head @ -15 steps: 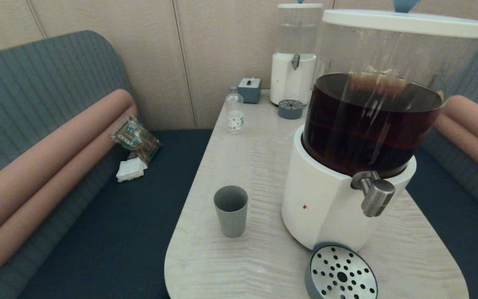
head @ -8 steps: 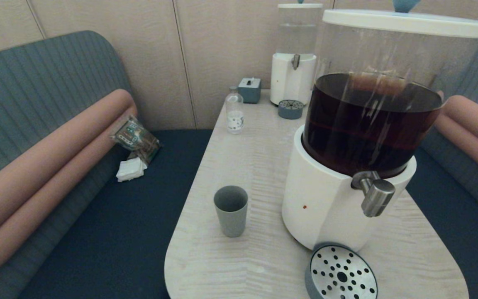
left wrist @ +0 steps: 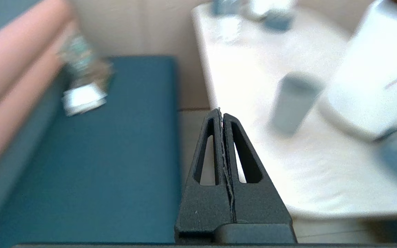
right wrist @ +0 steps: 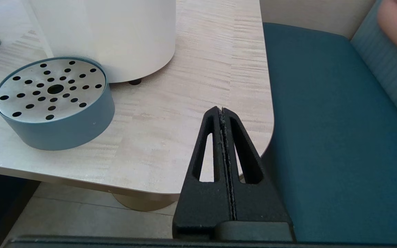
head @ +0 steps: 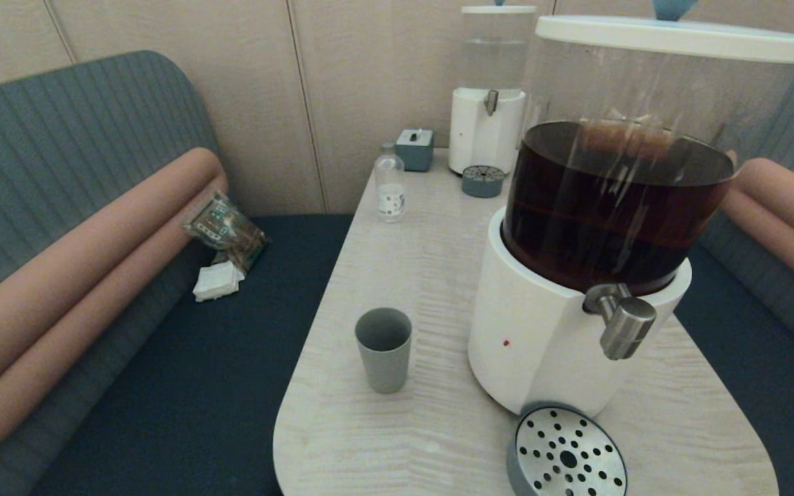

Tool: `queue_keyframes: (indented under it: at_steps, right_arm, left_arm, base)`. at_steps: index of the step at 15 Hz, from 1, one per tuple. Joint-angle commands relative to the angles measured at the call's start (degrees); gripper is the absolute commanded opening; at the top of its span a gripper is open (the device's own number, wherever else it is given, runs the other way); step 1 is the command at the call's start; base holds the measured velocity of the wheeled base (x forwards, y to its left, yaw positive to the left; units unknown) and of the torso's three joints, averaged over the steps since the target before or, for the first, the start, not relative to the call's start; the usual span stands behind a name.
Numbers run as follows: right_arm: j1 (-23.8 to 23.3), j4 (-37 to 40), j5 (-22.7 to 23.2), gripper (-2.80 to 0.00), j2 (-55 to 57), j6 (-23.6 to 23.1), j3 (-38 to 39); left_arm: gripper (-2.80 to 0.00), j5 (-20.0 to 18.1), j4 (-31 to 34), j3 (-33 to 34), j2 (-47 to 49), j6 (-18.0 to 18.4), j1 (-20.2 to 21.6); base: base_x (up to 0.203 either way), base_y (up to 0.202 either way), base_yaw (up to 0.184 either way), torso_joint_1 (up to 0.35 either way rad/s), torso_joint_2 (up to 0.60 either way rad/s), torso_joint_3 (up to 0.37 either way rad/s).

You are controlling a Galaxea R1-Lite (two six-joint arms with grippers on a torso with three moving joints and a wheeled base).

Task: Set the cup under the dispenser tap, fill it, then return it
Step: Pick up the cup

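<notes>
The bottle (head: 390, 187) label's print is too small to read.

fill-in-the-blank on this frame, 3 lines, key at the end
1. The cup stands upright on the ____.
2. The round drip tray under the dispenser tap has nothing ____ it.
3. The fingers of the left gripper and right gripper are ____.

Missing words: table; on; shut

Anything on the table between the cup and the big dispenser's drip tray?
Nothing: the head view shows bare tabletop between the cup and the drip tray beneath the dispenser tap.
</notes>
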Motion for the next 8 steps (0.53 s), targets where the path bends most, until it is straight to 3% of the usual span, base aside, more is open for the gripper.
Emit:
queue_keyframes:
  at_steps: [1, 6, 8]
  right_arm:
    - [0.00, -0.01, 0.09, -2.80, -0.19, -0.12, 0.53]
    - [0.00, -0.01, 0.09, -2.80, -0.20, -0.03, 0.53]
    - [0.00, -0.01, 0.02, -2.80, -0.20, -0.03, 0.53]
  left_arm:
    - [-2.80, -1.35, -6.33, -2.95, 14.54, -1.85, -0.27]
    - [-2.80, -3.36, -31.70, -10.93, 46.68, -7.03, -0.51]
    - [-2.80, -2.21, -42.64, -12.98, 54.15, -8.45, -0.55]
  base:
    - [0.000, 0.000, 0.000, 0.000, 0.00, 0.000]
    - [0.000, 0.000, 0.000, 0.000, 0.00, 0.000]
    - [0.000, 0.000, 0.000, 0.000, 0.00, 0.000]
